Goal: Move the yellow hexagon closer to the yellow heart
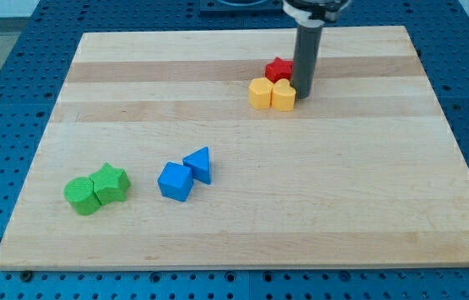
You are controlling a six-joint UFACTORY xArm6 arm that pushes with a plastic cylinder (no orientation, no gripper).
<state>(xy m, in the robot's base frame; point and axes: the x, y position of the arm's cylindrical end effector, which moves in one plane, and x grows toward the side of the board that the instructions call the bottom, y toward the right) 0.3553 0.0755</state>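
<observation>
Two yellow blocks sit side by side near the view's top, right of centre. The left one (pixel 260 92) looks like the yellow hexagon; the right one (pixel 283 96) looks like the yellow heart. They touch each other. A red star-like block (pixel 278 69) sits just behind them, touching. My tip (pixel 303 94) is at the right side of the right yellow block, touching or almost touching it. The dark rod rises from there to the view's top.
The wooden board (pixel 367 192) rests on a blue pegboard. A blue cube (pixel 175 181) and a blue triangle (pixel 199 164) lie left of centre. Two green blocks (pixel 82 196) (pixel 111 183) touch each other at the view's lower left.
</observation>
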